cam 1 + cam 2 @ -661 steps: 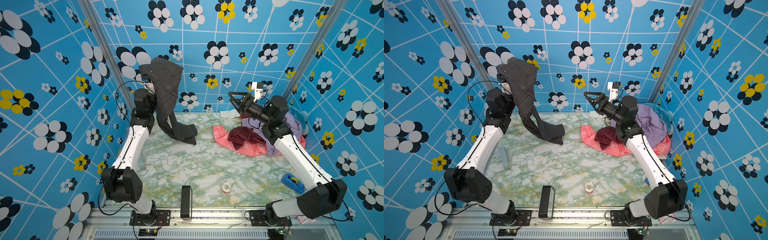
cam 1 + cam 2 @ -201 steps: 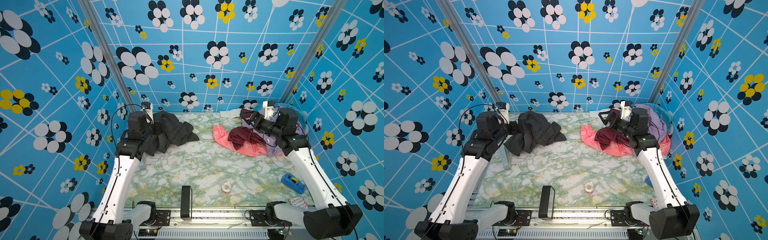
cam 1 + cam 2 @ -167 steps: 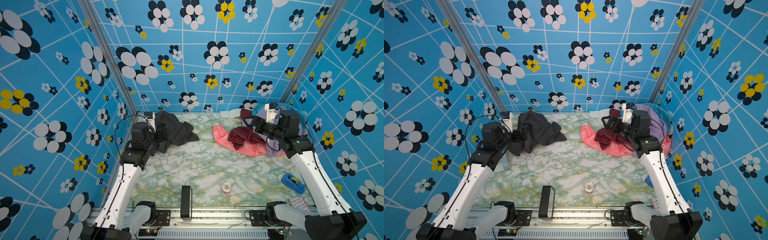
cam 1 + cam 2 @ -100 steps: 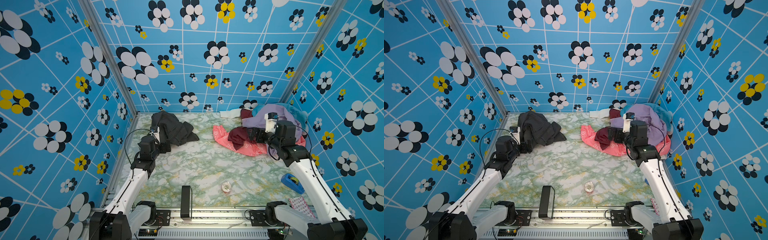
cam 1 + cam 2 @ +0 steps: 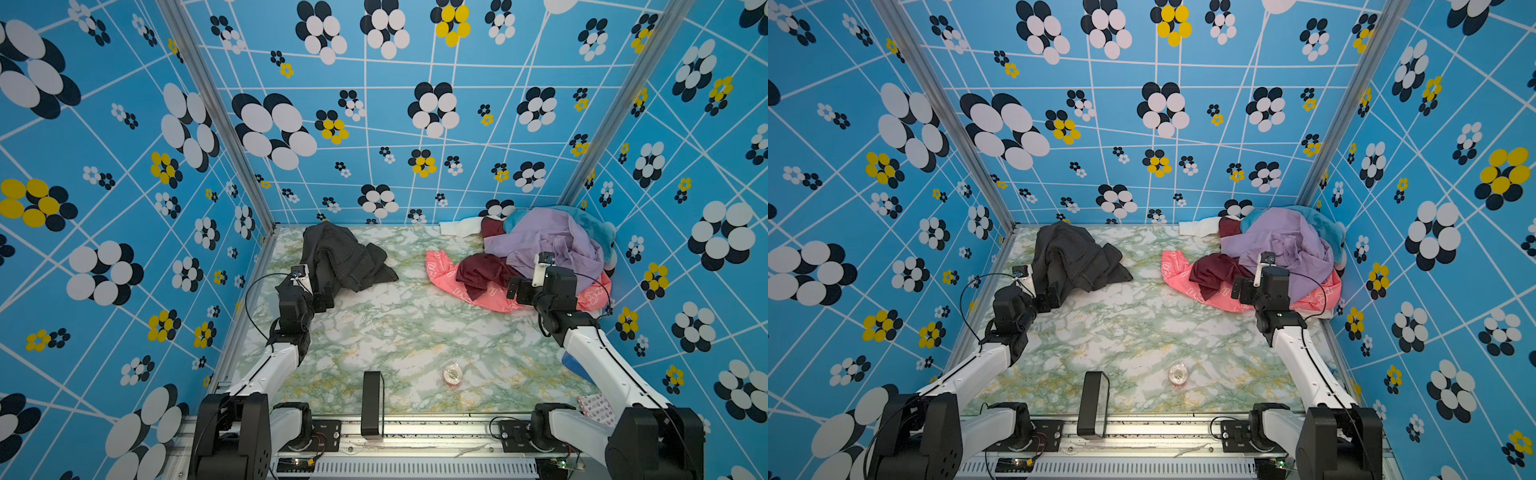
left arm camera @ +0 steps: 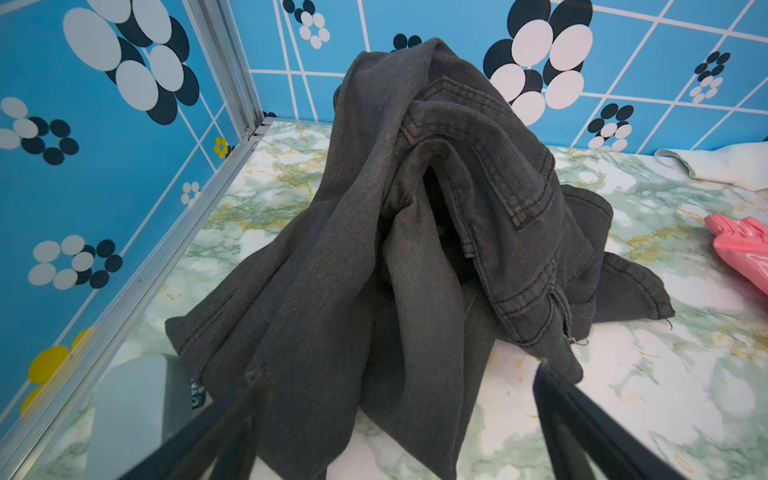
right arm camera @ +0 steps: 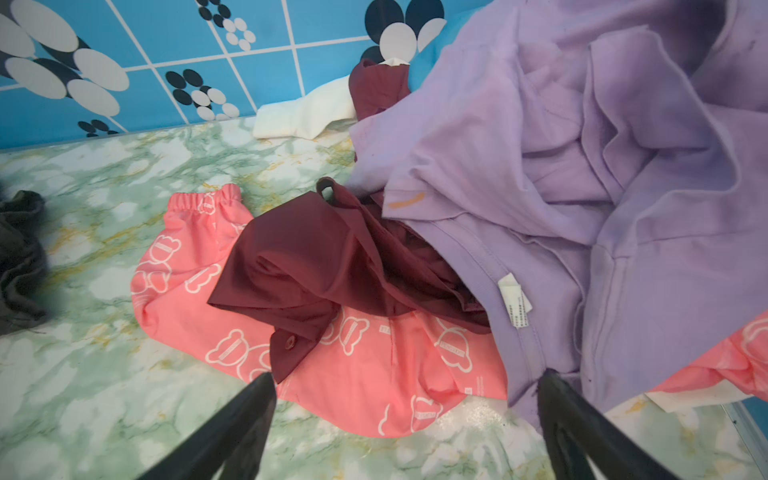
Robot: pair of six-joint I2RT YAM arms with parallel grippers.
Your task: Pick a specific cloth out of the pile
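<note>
So the dark grey jeans (image 5: 340,257) are off on their own, crumpled in a heap on the marble surface (image 5: 395,332) well to the left of the pile (image 5: 552,253), with bare marble between the two. Left fingers (image 5: 326,298) are spread wide open over on the jeans' side, far from the pile. In the wrist view the jeans' near edge lies between the tips, with nothing clamped. Right fingers (image 5: 519,289) are wide open too and empty, right at the pile's front edge by the coral-pink bear-print garment (image 7: 374,353) and the lilac shirt (image 7: 602,166). A maroon garment (image 7: 324,257) lies on the pink one, partly tucked under the lilac. White cloth (image 7: 307,110) pokes out at the pile's back left. Clear tape roll (image 5: 451,374) sits in front of the pile, well apart.
</note>
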